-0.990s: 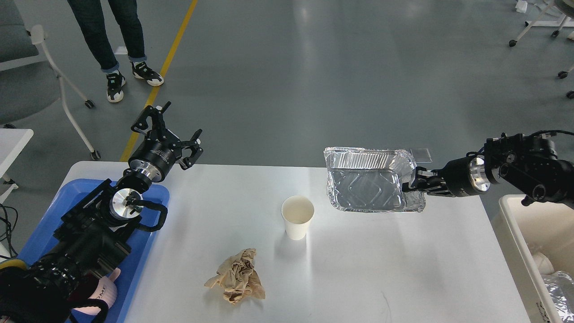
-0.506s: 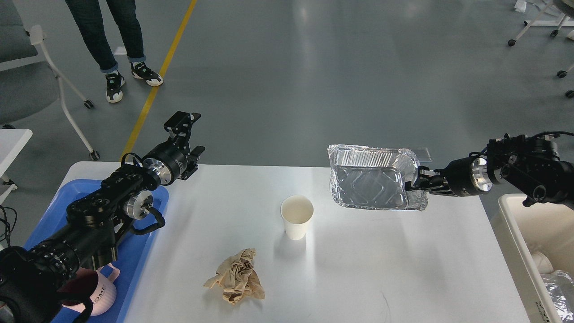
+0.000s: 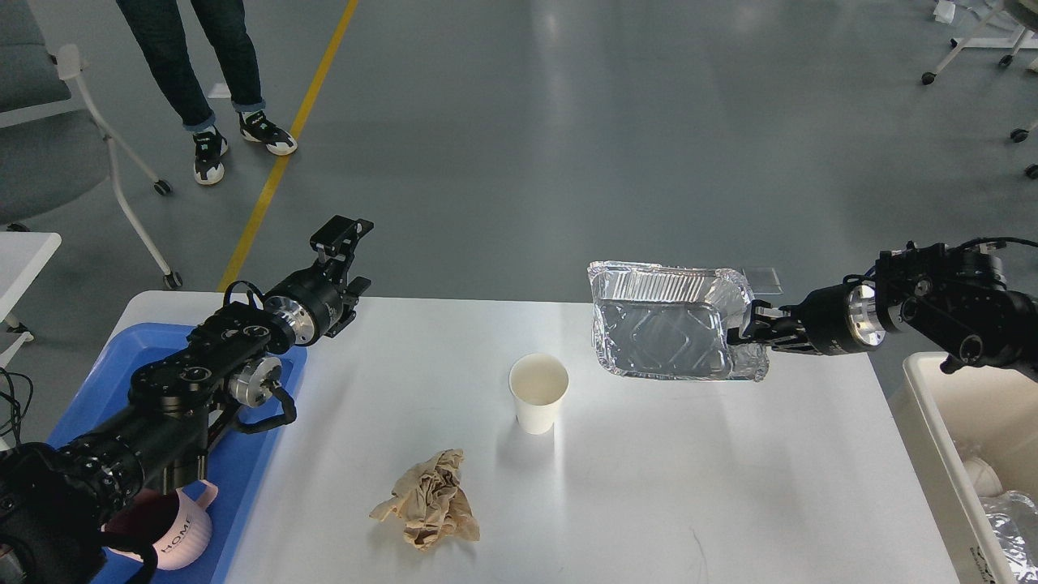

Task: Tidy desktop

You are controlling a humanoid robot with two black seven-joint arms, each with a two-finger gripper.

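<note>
Desktop [image 3: 649, 470] smooth white, right jaws [image 3: 750, 331] pinching crinkled foil tray [image 3: 665, 324], left jaws [image 3: 340, 235] unclear

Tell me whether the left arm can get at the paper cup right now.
Probably yes. The left claw carries nothing and hangs over the desktop's far left edge; only bare white surface lies between it and the upright paper cup.

Shiny crinkled foil tray [image 3: 661, 328], matt paper cup [image 3: 538, 393], rumpled brown paper wad [image 3: 427, 500], smooth white counter [image 3: 649, 470], glossy blue plastic tray [image 3: 97, 389]
</note>
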